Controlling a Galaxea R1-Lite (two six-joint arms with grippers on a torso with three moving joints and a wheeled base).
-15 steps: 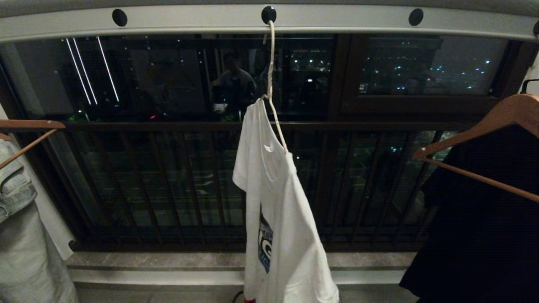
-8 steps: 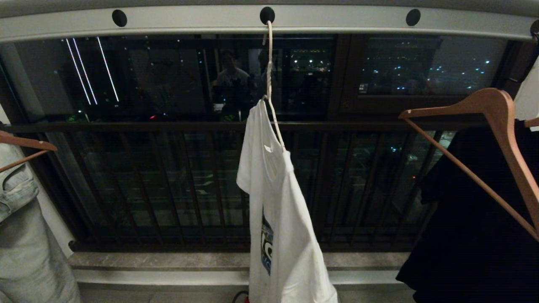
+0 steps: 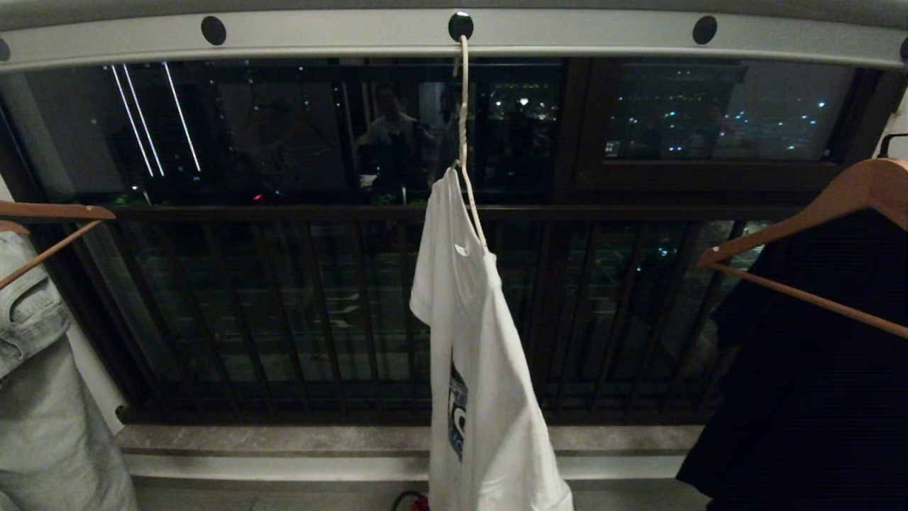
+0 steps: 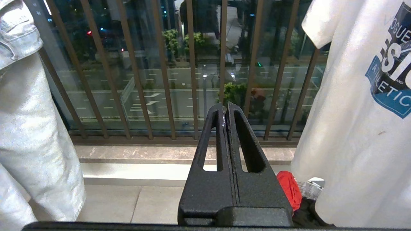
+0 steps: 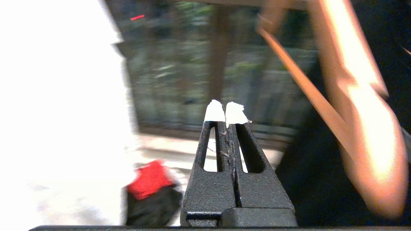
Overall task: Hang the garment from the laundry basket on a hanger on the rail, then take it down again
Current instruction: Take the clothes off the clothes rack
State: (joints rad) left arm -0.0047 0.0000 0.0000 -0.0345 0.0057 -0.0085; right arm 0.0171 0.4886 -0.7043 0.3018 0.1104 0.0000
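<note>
Since a second ago the shirt and its hanger have swung a touch toward 3 o'clock in my head view, and the wooden hanger at 3 o'clock has swung out and back. Head view: neither arm shows; the shirt hangs edge-on from the rail, the hook seated in a hole at 12 o'clock, the railing behind. Left wrist view: my left gripper has its fingers pressed together, empty, the shirt at 3 o'clock, pale denim at 9, red cloth and a sliver of basket low by the stone sill. Right wrist view: my right gripper is likewise closed on nothing, shirt at 9 o'clock. I judge the shirt light, soft and prone to slide off the thin wire, so I'd take the hanger's neck, not the cloth.
</note>
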